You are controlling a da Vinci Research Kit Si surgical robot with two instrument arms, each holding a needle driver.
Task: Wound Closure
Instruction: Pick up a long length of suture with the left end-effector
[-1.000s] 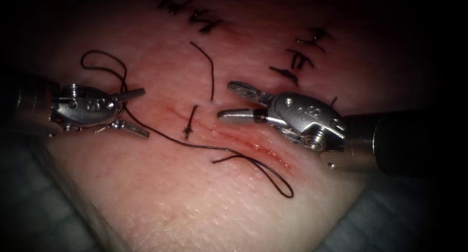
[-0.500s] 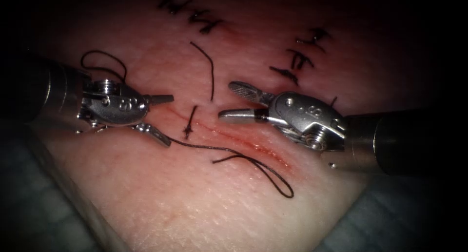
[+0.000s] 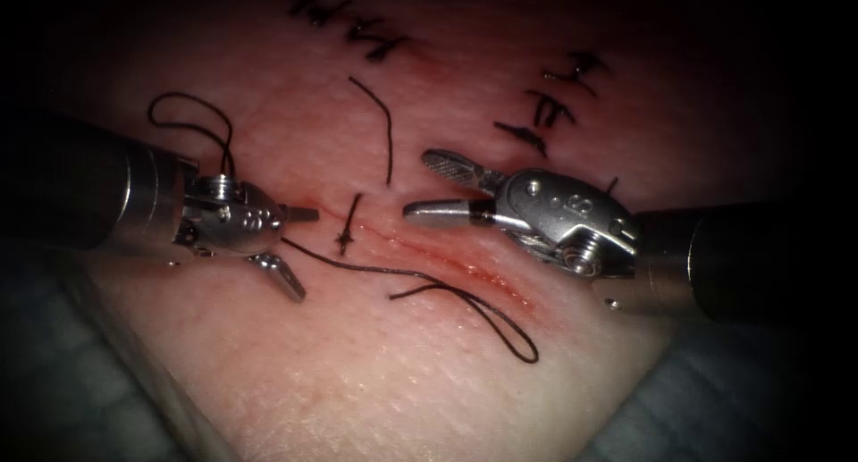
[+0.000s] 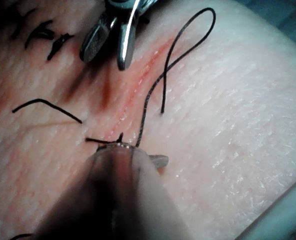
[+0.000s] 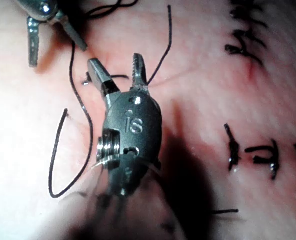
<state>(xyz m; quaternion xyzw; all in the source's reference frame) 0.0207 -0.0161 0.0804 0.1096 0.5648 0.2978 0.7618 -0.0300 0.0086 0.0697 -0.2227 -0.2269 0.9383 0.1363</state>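
Tissue point(image 3: 357, 373) — thread point(image 3: 483, 315) atop

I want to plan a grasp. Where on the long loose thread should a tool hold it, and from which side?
Probably the straight stretch of the thread near the left tool, coming from the left of the cut: it lies between that tool's open jaws. The right tool is open too; both hold nothing.

Light pools on the tissue point(image 3: 357, 382) between my left tool point(image 3: 306, 254) and right tool point(image 3: 417, 185); behind both my shafts it falls dark, and the steel glints.
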